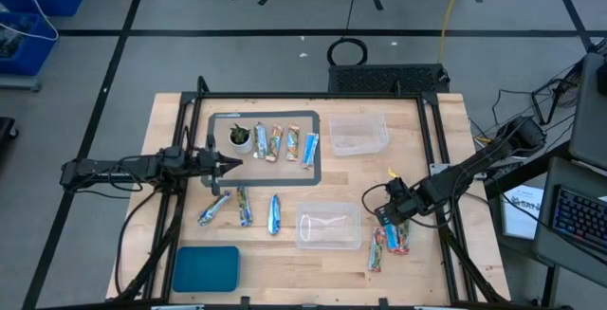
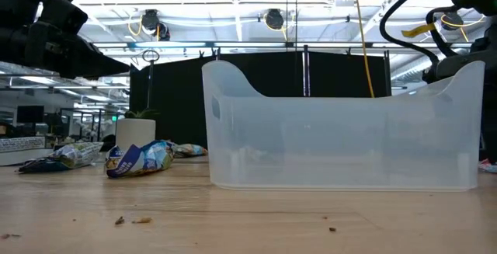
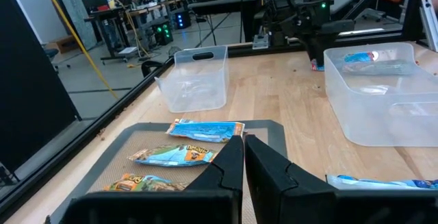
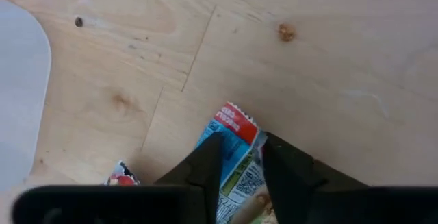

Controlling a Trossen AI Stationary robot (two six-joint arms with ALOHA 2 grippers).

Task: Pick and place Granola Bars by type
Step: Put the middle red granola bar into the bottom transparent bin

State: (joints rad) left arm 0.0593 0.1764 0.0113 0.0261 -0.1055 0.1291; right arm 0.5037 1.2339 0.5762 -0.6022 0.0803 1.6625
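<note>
Wooden table (image 1: 417,139) fills the middle of the high view. On it, upper centre, sits a grey-bordered tray (image 1: 318,149) holding a small potted plant (image 1: 239,137) and four Granola Bars (image 1: 285,144) side by side. Right of that is one clear bin (image 1: 358,133), and a second clear bin (image 1: 328,227) sits lower centre. A teal pad (image 1: 206,268) is down in the lower left corner.

More bars are scattered about: three blue-silver ones (image 1: 243,206) lie loose just below the tray, and three red/green ones sit lower right, beside the second bin.

Left gripper (image 1: 230,165) hangs over the tray's lower left edge, fingers pressed together, holding nothing.

Right gripper (image 4: 243,157) is down over the red/green bars, and the wrist view shows its fingers pinching the end of a red-tipped wrapper (image 4: 231,131).

So my read: it's in the grab step on one of the red/green bars. Next it'd need to lift clean without dragging the neighbouring bars, then carry it to whichever bin matches that type; I can't tell which bin that is.
</note>
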